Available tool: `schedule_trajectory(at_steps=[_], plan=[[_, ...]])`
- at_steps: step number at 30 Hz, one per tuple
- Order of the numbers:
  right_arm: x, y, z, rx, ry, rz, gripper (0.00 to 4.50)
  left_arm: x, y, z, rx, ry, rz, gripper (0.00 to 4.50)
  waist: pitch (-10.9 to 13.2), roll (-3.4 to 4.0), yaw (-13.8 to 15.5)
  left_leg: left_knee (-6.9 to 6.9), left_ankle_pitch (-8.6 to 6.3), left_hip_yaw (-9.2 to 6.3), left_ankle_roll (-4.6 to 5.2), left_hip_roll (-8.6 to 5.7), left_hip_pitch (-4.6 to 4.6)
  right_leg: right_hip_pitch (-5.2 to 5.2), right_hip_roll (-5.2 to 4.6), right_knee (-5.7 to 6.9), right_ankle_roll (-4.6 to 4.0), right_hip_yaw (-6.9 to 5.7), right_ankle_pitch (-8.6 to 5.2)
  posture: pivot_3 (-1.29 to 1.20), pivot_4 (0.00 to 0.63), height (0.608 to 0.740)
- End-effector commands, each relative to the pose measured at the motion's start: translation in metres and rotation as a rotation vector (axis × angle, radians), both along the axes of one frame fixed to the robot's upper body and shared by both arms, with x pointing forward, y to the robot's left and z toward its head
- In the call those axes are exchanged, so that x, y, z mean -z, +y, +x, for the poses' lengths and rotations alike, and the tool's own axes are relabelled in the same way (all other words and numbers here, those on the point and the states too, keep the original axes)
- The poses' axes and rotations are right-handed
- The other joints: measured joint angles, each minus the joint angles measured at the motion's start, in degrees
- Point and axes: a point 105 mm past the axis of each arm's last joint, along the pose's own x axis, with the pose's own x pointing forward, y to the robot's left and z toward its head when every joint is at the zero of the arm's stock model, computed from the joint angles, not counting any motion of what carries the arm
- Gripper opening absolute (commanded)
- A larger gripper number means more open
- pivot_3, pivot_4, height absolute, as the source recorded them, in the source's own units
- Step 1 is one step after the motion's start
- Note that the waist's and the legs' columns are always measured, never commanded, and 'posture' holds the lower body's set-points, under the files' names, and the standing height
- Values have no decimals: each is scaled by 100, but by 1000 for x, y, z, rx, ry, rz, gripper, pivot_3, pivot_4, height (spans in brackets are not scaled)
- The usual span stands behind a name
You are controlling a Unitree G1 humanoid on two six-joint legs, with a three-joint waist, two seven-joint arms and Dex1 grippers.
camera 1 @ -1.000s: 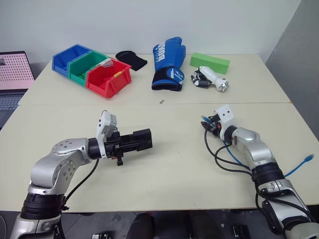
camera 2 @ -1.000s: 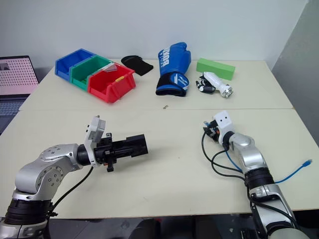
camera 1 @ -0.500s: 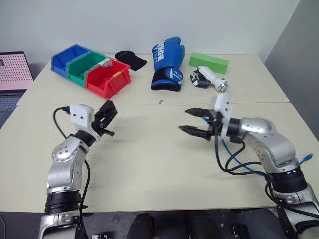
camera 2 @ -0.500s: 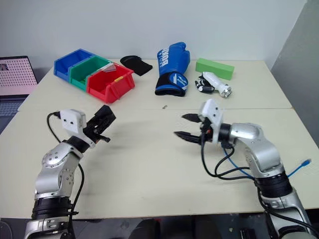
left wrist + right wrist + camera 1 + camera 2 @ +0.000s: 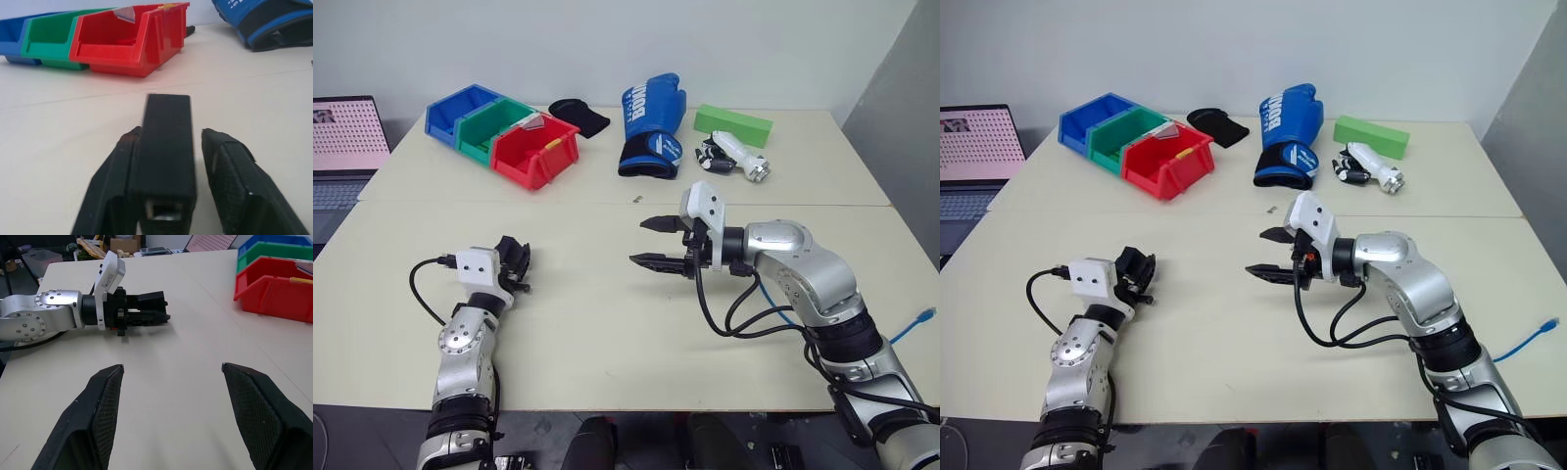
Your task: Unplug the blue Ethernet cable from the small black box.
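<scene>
Small black box (image 5: 166,156) between left gripper (image 5: 188,183) fingers

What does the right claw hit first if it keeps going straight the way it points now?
Probably the left claw and the small black box between its fingers; they sit dead ahead in the right wrist view. Bare table lies between. Depth is hard to judge.

Bare tabletop (image 5: 597,313) between tools; red bin (image 5: 534,157) well beyond.

The small black box (image 5: 166,161) sits between the left hand's (image 5: 168,196) parted fingers (image 5: 234,191).
</scene>
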Motion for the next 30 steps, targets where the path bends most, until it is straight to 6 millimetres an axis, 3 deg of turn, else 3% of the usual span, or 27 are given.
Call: schedule_trajectory(at_steps=[1,7,13,18,24,30], plan=[[-9,2,-5,-21,-38,10,3407,-5,3,-5,-4,-32,-16,3145,0,0,-3,0,0,0,0,1,0,0,0,0,0,0,0,0,150,740],[-2,-3,-6,6,-22,1,3407,-5,4,-19,-12,23,-29,4324,0,0,-7,-1,0,0,0,4,0,-1,-1,0,0,2,0,0,150,740],[13,-23,-8,96,64,16,3407,-11,3,-52,34,133,-14,4324,0,0,-13,-3,-1,-1,1,7,0,0,-2,-1,0,9,0,0,150,740],[20,-57,-3,196,127,20,3407,-27,10,-73,104,245,91,4324,1,1,-7,-3,-1,-6,1,8,1,3,0,1,-1,11,-1,0,150,740],[15,-101,6,269,126,-45,3407,-68,22,-78,208,276,196,4324,2,3,-1,-4,-1,7,2,3,6,8,13,-1,-1,4,-1,0,150,740],[13,-121,10,280,113,-105,3407,-85,29,-76,250,266,199,4324,4,6,-10,-6,-1,19,2,6,8,6,12,-2,-1,8,-1,0,150,740]])
